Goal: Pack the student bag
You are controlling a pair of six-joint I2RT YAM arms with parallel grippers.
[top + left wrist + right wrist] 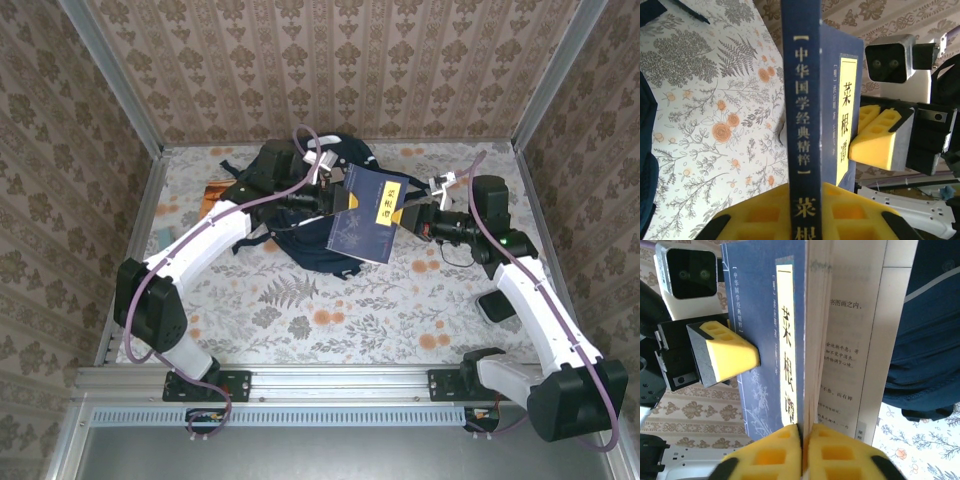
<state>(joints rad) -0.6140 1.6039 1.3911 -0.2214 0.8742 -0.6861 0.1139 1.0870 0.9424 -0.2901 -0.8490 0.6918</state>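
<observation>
Book [362, 222], navy with a yellow title strip: held above the desk [330, 320] between both arms, long axis roughly near to far. Left end effector [805, 212]: pads closed against the spine. Right end effector [804, 450]: pads pinched on the front cover's edge, pages fanning loose. Student bag [300, 242]: on the desk, beneath the book and extending left. Left arm judged nearer to it. Bag opening not discernible.
</observation>
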